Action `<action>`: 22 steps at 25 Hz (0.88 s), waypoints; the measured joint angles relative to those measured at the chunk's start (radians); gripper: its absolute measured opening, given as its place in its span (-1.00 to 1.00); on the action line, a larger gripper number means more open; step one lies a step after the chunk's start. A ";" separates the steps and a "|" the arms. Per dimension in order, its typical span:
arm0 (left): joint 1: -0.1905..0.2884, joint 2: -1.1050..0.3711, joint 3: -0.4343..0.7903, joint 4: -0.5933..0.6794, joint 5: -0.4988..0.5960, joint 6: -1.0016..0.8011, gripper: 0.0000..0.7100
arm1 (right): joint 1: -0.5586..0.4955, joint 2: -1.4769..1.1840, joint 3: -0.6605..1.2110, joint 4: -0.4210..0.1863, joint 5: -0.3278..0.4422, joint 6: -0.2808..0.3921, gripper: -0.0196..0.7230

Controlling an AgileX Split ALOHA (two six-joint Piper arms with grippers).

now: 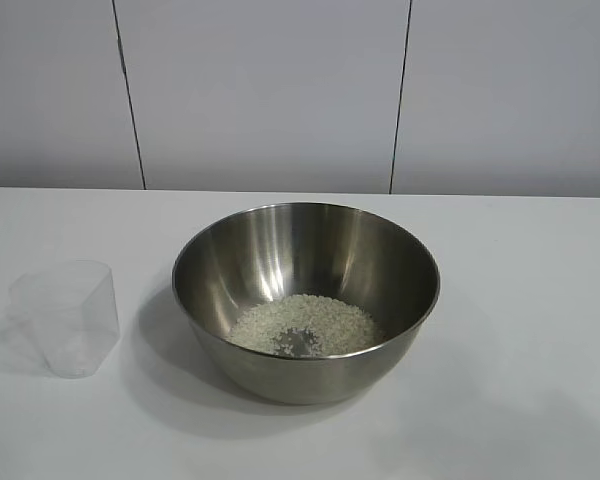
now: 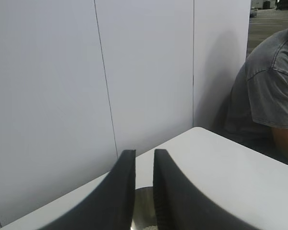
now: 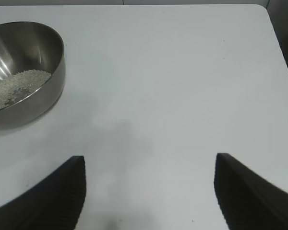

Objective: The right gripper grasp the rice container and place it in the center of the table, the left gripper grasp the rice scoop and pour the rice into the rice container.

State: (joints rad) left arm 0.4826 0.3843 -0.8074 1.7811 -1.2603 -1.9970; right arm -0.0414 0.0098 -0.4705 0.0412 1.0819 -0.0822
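Left gripper (image 2: 144,165) is level, fingers a narrow gap apart; right gripper (image 3: 150,165) spread wide, tilted down.

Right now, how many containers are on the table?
2: a large shiny stainless-steel bowl holding rice at centre, and a small translucent plastic measuring cup standing upright, apart, to its left.

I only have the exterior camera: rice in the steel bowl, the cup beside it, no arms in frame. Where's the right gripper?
Observer: The right gripper hangs open and empty over bare table, with the rice container off to one side, untouched.
Operator: Is the left one holding anything?
Observer: No. The left gripper points roughly level, with a narrow gap between its fingers and nothing in it.
Operator: Anyone near the rig?
Observer: Yes, a person in a grey T-shirt is just beyond a table corner.
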 joint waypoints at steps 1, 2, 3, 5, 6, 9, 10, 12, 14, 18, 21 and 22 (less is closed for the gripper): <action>0.000 0.000 0.000 0.000 0.000 0.000 -0.72 | 0.000 0.000 0.000 0.000 0.000 0.000 0.44; 0.000 0.000 0.000 0.000 0.006 0.000 -0.72 | 0.000 0.000 0.000 0.000 0.000 0.000 0.44; 0.000 0.000 0.000 0.000 0.022 0.000 -0.72 | 0.000 0.000 0.000 0.000 0.000 0.000 0.44; 0.000 0.000 0.000 0.000 0.076 0.000 -0.72 | 0.000 0.000 0.000 0.000 0.000 0.000 0.44; 0.000 0.001 0.000 0.000 0.101 0.000 -0.72 | 0.000 0.000 0.000 0.000 0.000 0.000 0.44; 0.000 0.003 0.003 0.000 0.207 0.000 -0.72 | 0.000 0.000 0.000 0.000 0.000 0.000 0.44; 0.000 0.005 0.009 0.000 0.236 0.000 -0.72 | 0.000 0.000 0.000 0.000 0.000 0.000 0.44; 0.000 0.007 0.025 0.000 0.309 -0.001 -0.72 | 0.000 0.000 0.000 0.000 0.000 0.000 0.44; 0.000 0.009 0.042 0.000 0.397 -0.004 -0.72 | 0.000 0.000 0.000 0.000 0.000 0.000 0.44; 0.000 0.011 0.071 0.000 0.557 -0.074 -0.72 | 0.000 0.000 0.000 0.000 0.000 0.002 0.44; 0.000 0.035 0.082 0.000 0.613 -0.146 -0.72 | 0.000 0.000 0.000 0.000 0.000 0.002 0.44; 0.000 0.053 0.085 0.000 0.614 -0.172 -0.71 | 0.000 0.000 0.000 0.000 0.000 0.003 0.44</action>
State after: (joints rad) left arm 0.4826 0.4378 -0.7224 1.7811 -0.6460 -2.1686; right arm -0.0414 0.0098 -0.4705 0.0412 1.0818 -0.0791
